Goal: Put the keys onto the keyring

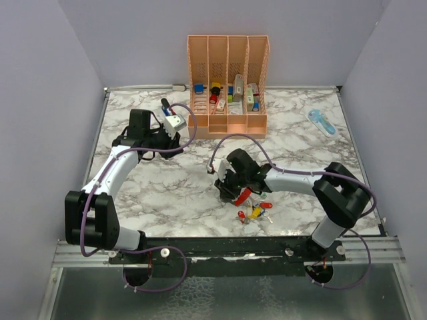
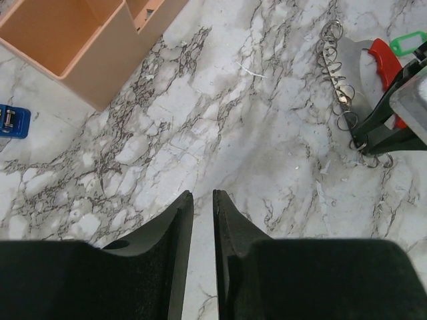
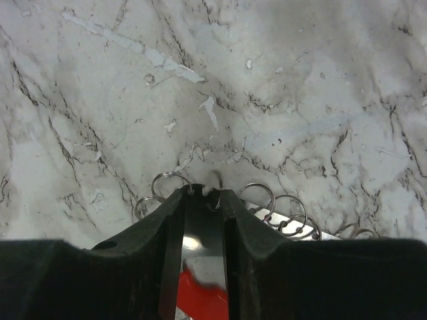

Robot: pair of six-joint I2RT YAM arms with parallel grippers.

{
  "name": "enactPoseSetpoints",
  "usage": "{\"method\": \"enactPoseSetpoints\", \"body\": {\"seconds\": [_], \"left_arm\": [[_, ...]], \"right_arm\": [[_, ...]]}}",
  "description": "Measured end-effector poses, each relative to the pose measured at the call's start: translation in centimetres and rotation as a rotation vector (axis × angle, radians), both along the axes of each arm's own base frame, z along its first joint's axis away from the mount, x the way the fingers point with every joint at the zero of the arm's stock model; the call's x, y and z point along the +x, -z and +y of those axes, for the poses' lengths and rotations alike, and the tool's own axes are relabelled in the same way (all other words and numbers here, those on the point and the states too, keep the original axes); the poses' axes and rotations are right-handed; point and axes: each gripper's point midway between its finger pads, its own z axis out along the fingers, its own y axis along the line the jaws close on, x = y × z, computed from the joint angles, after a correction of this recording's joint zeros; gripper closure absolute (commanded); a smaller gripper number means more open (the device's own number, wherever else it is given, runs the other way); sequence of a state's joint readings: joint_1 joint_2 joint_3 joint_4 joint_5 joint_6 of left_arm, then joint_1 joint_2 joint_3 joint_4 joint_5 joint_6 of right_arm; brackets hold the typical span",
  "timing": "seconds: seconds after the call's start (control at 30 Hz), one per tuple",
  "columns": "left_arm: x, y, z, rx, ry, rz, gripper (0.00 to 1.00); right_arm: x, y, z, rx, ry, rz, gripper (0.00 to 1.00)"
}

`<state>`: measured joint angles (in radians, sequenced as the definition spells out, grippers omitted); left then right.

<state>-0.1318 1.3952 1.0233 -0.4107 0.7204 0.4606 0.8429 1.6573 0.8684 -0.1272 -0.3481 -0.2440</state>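
Observation:
The keyring (image 1: 242, 195) is a silver plate with a red side and small wire rings along its edge. My right gripper (image 1: 231, 187) is closing on it near the table's front middle. In the right wrist view the plate and red part (image 3: 203, 267) sit between the fingers, with rings (image 3: 280, 210) fanning out beside the tips of the gripper (image 3: 203, 193). Several keys (image 1: 255, 211) with red, yellow and blue heads lie just right of it. A green key head (image 2: 407, 45) shows by the keyring (image 2: 367, 67). My left gripper (image 2: 202, 195) is empty, with a narrow slit between its jaws, above bare marble (image 1: 170, 127).
A peach organiser (image 1: 228, 83) with coloured blocky items stands at the back middle; its corner shows in the left wrist view (image 2: 100, 47). A pale blue flat tool (image 1: 322, 122) lies back right. A dark blue stick tool (image 1: 165, 105) lies near the left gripper.

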Motion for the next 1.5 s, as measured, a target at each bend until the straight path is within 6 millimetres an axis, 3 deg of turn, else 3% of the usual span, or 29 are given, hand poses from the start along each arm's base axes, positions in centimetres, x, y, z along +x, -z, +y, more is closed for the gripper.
{"method": "enactPoseSetpoints", "body": {"seconds": [0.2,0.5,0.63,0.83,1.0,1.17,1.27,1.5], "left_arm": [[0.0,0.0,0.0,-0.005,0.001,0.002,0.78],[-0.9,-0.7,-1.2,-0.075,0.048,0.025,0.77],[-1.4,-1.8,-2.3,-0.157,0.082,0.047,0.75],[-2.8,-4.2,-5.4,-0.279,0.219,0.027,0.72],[-5.3,-4.9,-8.5,-0.316,0.358,0.035,0.70],[-7.3,-4.8,-9.9,-0.329,0.468,0.030,0.68],[-8.6,-4.8,-10.4,-0.333,0.543,0.028,0.67],[-10.5,-5.7,-12.1,-0.314,0.672,-0.022,0.66]], "right_arm": [[0.1,0.9,0.1,-0.012,0.001,0.010,0.97],[0.4,0.1,-0.2,0.010,0.036,-0.025,0.99],[0.6,-2.4,-0.4,0.064,0.058,-0.083,0.99],[1.4,-7.8,0.0,0.181,0.072,-0.193,0.99],[1.6,-11.4,-0.2,0.249,0.083,-0.267,0.99],[1.6,-14.5,-0.7,0.325,0.095,-0.348,0.99],[1.3,-15.5,-1.0,0.366,0.100,-0.384,0.99],[1.1,-16.0,-1.0,0.403,0.102,-0.389,0.99]]}}
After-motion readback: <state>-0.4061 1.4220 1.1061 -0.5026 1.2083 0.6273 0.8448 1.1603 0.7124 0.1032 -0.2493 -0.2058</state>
